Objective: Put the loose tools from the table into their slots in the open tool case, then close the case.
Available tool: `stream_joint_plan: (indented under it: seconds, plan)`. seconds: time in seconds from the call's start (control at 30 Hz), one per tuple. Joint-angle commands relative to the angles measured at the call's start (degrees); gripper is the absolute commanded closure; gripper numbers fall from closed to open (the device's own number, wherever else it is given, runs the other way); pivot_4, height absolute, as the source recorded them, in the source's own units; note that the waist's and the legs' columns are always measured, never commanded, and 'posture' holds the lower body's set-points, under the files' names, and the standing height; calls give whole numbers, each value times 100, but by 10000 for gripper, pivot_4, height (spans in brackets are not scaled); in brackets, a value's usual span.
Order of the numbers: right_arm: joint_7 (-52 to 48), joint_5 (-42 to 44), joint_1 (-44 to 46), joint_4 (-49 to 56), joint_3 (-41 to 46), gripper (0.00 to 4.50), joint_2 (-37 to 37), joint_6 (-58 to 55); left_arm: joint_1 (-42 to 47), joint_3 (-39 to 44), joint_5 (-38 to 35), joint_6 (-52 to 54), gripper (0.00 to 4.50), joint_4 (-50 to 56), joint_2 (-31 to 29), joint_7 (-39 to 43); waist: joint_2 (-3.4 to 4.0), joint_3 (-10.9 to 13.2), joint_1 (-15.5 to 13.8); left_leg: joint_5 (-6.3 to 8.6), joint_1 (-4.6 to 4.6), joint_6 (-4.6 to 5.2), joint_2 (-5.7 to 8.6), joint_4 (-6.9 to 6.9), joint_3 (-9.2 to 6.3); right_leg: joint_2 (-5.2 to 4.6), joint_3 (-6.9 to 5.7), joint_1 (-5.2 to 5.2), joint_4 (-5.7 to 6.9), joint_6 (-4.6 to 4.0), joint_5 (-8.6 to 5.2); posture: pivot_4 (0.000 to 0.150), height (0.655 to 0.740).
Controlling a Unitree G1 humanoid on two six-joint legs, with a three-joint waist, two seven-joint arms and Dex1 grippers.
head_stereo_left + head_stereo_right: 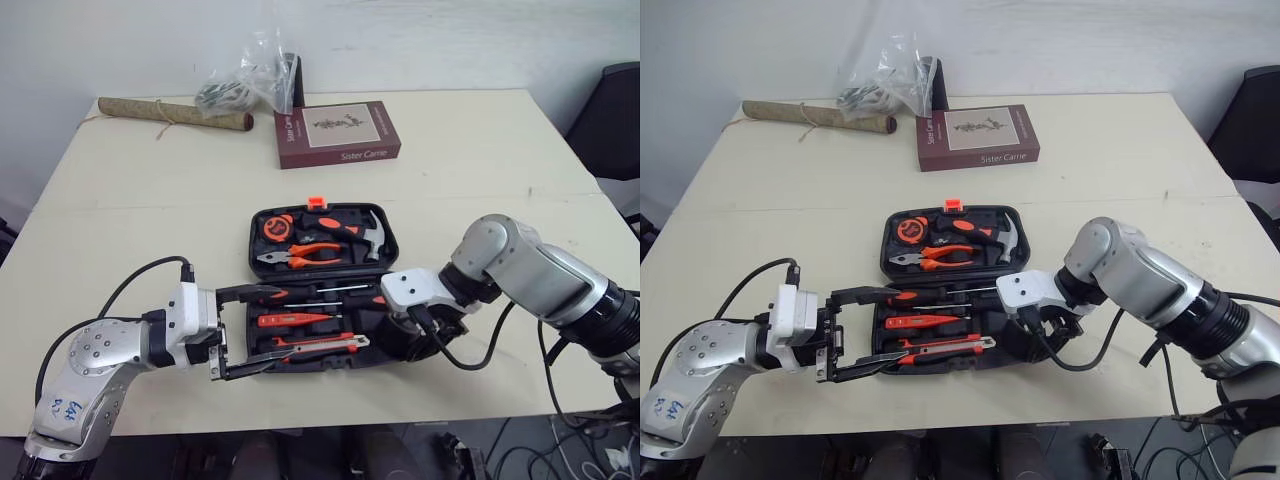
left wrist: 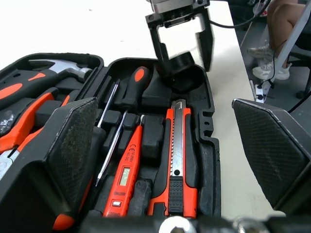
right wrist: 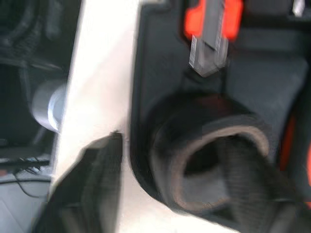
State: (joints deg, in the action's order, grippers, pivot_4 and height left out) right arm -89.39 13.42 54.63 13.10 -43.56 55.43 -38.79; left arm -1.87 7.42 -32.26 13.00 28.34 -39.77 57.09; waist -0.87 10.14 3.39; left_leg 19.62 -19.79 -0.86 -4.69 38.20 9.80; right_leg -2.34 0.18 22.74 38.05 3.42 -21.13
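On the cream table [image 1: 480, 180], centre front, the black tool case [image 1: 253, 245] lies open and flat, with the lid half toward the wall and the tray half toward the robot. Right gripper [image 2: 183, 60]: positioned at the tray's right end, over a black roll [image 3: 214, 133] seated in the round recess there. Its fingers are spread apart with the roll at their tips. One finger [image 3: 92, 187] stands outside the case wall, with bare table showing between it and the roll; whether the other presses the roll cannot be told. Left gripper [image 1: 267, 327]: spread wide at the tray's left end and grasping nothing. One finger sits over the screwdriver [image 1: 300, 292] handles and the other hangs just outside the tray's near edge. The utility knife [image 2: 177, 160] and voltage tester [image 2: 124, 177] lie in their slots between the two fingers. Lid half: hammer [image 1: 372, 232], pliers [image 1: 305, 253] and tape measure [image 1: 275, 227] all seated. An orange latch [image 1: 317, 201] stands at the case's far edge. Behind the case and well apart from it are a book [image 1: 338, 133], a rolled mat [image 1: 175, 113] and a plastic bag [image 1: 245, 80].
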Motion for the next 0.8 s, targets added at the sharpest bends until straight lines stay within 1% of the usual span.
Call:
stream_joint_plan:
  seconds: [0.03,0.23,0.33,0.37,0.43,0.47,0.53,0.57,0.6,0.67,0.7,0.8]
  plan:
    - [-311,581,407,176,-76,14863,190,-22,19,43,14,-137,0,21,13,18,0,0,19,0,1,0,0,-1,0,0,0,1,1,0,0,1500,7400]
    - [-311,1407,723,74,-243,14863,690,234,84,34,23,-196,0,-110,-1,80,0,0,16,0,-6,0,-1,-6,-2,-1,-3,7,-5,-1,-1,1500,7400]
    - [-311,2006,236,-138,552,14863,705,337,94,46,23,-227,0,-140,-15,99,-3,0,5,1,-7,2,-1,-2,-3,-2,-4,6,-5,-1,0,1500,7400]
    - [-311,2121,10,-211,858,14863,633,469,89,56,21,-234,0,-140,-15,101,-3,1,2,1,-7,2,-1,-1,-5,-2,-5,4,-5,-1,0,1500,7400]
    - [-214,2728,-642,-354,1674,14863,342,663,75,79,27,-248,0,-142,-14,100,-8,0,-7,2,-7,3,0,0,-5,-2,-5,2,-5,-1,0,1500,7400]
    - [-116,2888,-1051,-352,1986,17176,299,699,69,87,33,-251,0,-145,-13,95,-11,0,-17,2,-7,3,0,-1,-9,-1,-9,-2,-8,-1,0,1500,7400]
    - [39,2723,-1738,-321,2356,23433,160,1104,67,100,44,-256,0,-158,-19,92,-11,0,-22,2,-10,3,0,-3,-13,1,-12,-3,-9,0,0,1500,7400]
    - [183,2524,-2089,-385,2494,28050,0,1474,82,97,45,-248,0,-164,-20,87,-12,0,-25,2,-12,3,0,-4,-15,1,-13,-4,-12,0,0,1500,7400]
    - [263,2370,-2308,-431,2597,33702,-135,1727,94,94,46,-242,0,-167,-20,84,-12,0,-27,2,-15,3,0,-4,-15,1,-14,-3,-13,1,0,1500,7400]
    - [396,1976,-2720,-676,2702,42105,-438,2358,140,81,37,-216,0,-187,-36,103,-12,0,-18,1,-22,4,0,4,-16,0,-14,2,-11,5,3,1500,7400]
    - [394,1839,-2831,-760,2727,44195,-536,2541,158,78,33,-208,0,-200,-42,112,-12,0,-13,1,-22,3,0,8,-16,2,-13,1,-7,5,3,1500,7400]
    - [649,1444,-3032,-1255,2834,44195,-1011,3148,246,55,18,-163,0,-230,-96,180,-11,1,-13,1,-19,3,0,8,-14,5,-12,1,-6,6,3,1500,7400]
